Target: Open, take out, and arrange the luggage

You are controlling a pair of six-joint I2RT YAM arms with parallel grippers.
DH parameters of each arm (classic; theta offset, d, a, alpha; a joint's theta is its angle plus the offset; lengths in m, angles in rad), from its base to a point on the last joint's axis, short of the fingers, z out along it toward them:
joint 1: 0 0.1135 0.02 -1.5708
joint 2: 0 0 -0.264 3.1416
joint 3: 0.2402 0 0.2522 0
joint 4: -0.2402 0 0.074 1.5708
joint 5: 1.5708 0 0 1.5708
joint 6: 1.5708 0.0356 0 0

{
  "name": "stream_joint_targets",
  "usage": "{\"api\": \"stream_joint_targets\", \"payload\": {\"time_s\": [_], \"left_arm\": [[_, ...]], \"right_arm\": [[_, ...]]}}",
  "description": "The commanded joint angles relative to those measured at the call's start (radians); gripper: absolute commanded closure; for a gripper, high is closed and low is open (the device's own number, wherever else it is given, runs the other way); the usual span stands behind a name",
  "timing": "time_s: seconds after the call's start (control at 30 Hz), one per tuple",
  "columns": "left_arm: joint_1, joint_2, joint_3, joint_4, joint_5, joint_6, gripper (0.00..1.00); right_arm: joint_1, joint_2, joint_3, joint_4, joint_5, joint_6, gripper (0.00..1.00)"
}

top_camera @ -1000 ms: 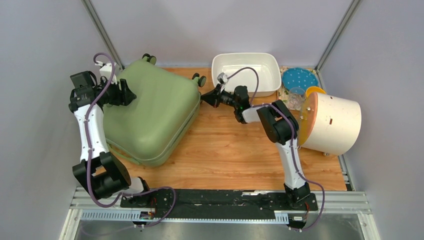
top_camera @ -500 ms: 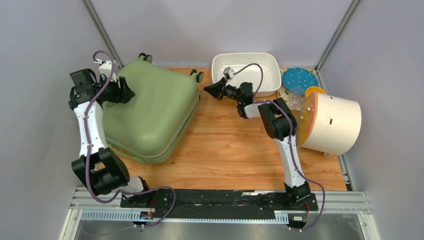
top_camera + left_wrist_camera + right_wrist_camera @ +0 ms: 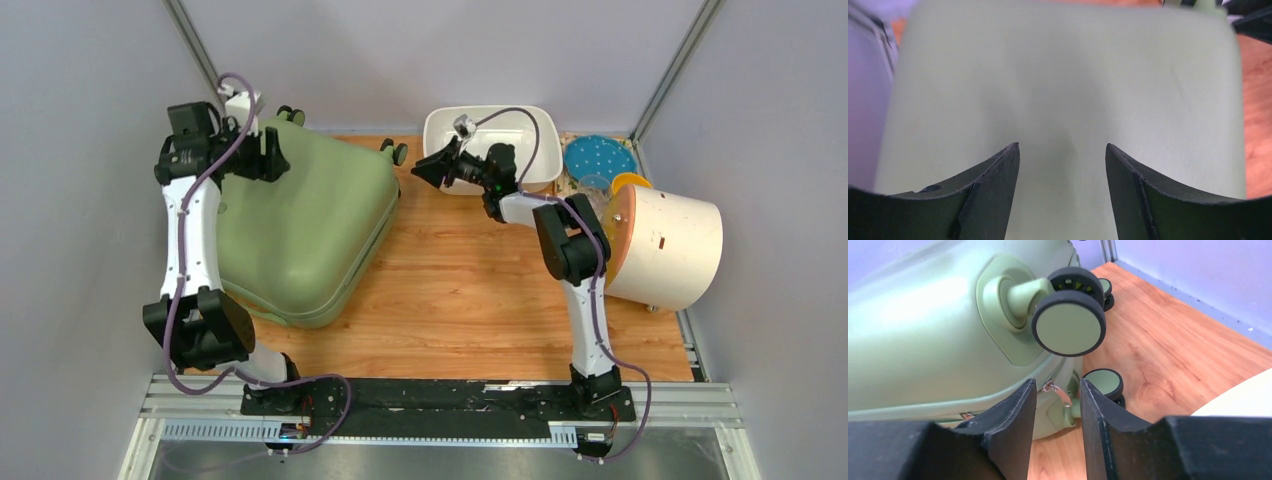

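Seen from above, the left gripper (image 3: pixel 268 155) has been lifted to the far left corner of the luggage (image 3: pixel 300 230), which lies closed on the table's (image 3: pixel 470 300) left. The right gripper (image 3: pixel 420 168) has been drawn back toward the white tub (image 3: pixel 540 135). From the left wrist, wide empty jaws are shown over smooth shell, where a slip is risked. From the right wrist, narrowly parted jaws are aimed at a small zipper pull (image 3: pixel 1057 391), half hidden and easily missed.
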Motion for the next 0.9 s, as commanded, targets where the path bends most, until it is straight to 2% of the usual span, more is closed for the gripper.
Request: {"api": "stream_joint_targets", "payload": {"time_s": [0.0, 0.1, 0.13, 0.2, 0.23, 0.3, 0.33, 0.43, 0.57, 0.6, 0.7, 0.83, 0.87], "left_arm": [[-0.156, 0.108, 0.207, 0.046, -0.174, -0.046, 0.28], [-0.254, 0.194, 0.246, 0.161, -0.299, -0.067, 0.29], [-0.279, 0.235, 0.252, 0.201, -0.402, -0.085, 0.29], [-0.355, 0.283, 0.263, 0.317, -0.495, -0.095, 0.29], [-0.380, 0.335, 0.279, 0.355, -0.588, -0.092, 0.29], [-0.455, 0.389, 0.295, 0.463, -0.716, -0.052, 0.29], [-0.475, 0.448, 0.327, 0.494, -0.827, -0.033, 0.30], [-0.535, 0.573, 0.432, 0.538, -0.935, 0.017, 0.30], [-0.560, 0.662, 0.485, 0.550, -0.877, 0.071, 0.37], [-0.567, 0.683, 0.482, 0.553, -0.853, 0.117, 0.37], [-0.601, 0.696, 0.468, 0.495, -0.795, 0.146, 0.36], [-0.635, 0.656, 0.421, 0.329, -0.539, 0.128, 0.38], [-0.642, 0.638, 0.399, 0.279, -0.488, 0.128, 0.39]], "right_arm": [[-0.035, -0.160, 0.019, -0.315, 0.029, 0.003, 0.60], [-0.038, -0.240, -0.035, -0.462, 0.047, -0.074, 0.60], [-0.039, -0.277, -0.048, -0.495, 0.052, -0.086, 0.61], [-0.051, -0.311, -0.085, -0.584, 0.066, -0.114, 0.63], [-0.053, -0.343, -0.099, -0.610, 0.067, -0.123, 0.64], [-0.067, -0.377, -0.143, -0.668, 0.086, -0.141, 0.64], [-0.068, -0.409, -0.159, -0.685, 0.090, -0.161, 0.64], [-0.087, -0.470, -0.222, -0.713, 0.116, -0.187, 0.63], [-0.096, -0.506, -0.265, -0.757, 0.147, -0.209, 0.59], [-0.099, -0.510, -0.269, -0.779, 0.159, -0.213, 0.54], [-0.102, -0.526, -0.286, -0.796, 0.178, -0.244, 0.46], [-0.105, -0.550, -0.341, -0.749, 0.146, -0.269, 0.40], [-0.105, -0.555, -0.363, -0.685, 0.108, -0.270, 0.40]]}}
